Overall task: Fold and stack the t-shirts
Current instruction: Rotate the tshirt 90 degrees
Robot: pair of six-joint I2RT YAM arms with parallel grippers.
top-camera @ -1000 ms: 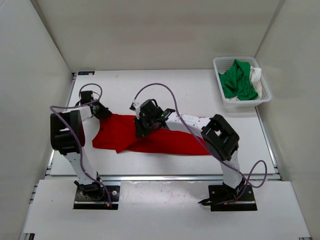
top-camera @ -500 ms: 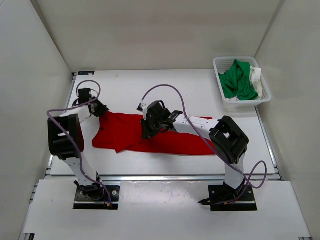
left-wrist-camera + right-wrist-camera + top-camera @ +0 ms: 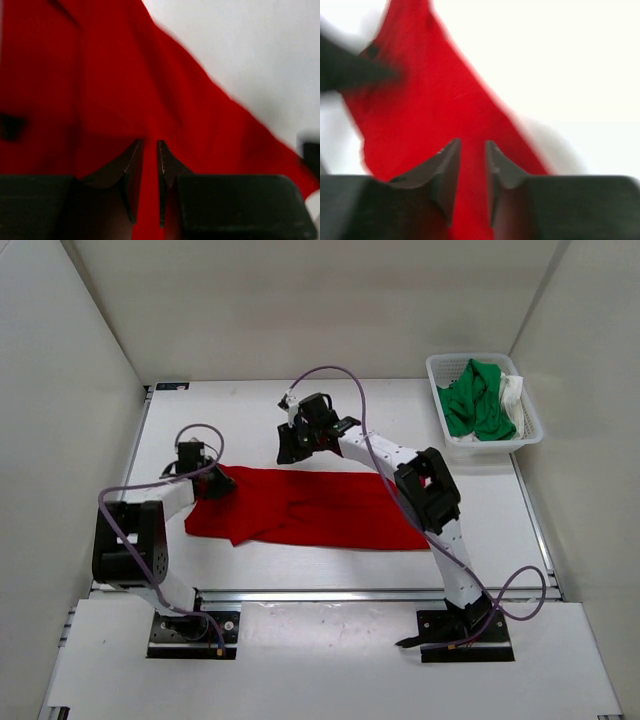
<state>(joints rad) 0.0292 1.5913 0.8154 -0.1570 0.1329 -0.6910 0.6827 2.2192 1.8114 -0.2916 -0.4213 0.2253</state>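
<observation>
The red t-shirt (image 3: 330, 515) lies spread flat across the middle of the table. It fills the left wrist view (image 3: 100, 75) and shows in the right wrist view (image 3: 430, 100). My left gripper (image 3: 213, 484) (image 3: 150, 145) sits at the shirt's far left corner, its jaws closed to a thin slit with no cloth in it. My right gripper (image 3: 288, 453) (image 3: 472, 145) is raised over the bare table just beyond the shirt's far edge, jaws nearly together and nothing lifted with it. The green t-shirt (image 3: 475, 400) and the white t-shirt (image 3: 512, 392) lie crumpled in the basket.
A white mesh basket (image 3: 440, 362) stands at the far right corner of the table. White walls enclose the table on the left, back and right. Purple cables loop over both arms.
My right gripper has left the middle of the red shirt and moved up and away to the far side. My left gripper has shifted slightly nearer along the shirt's left corner. The shirt lies flatter.
</observation>
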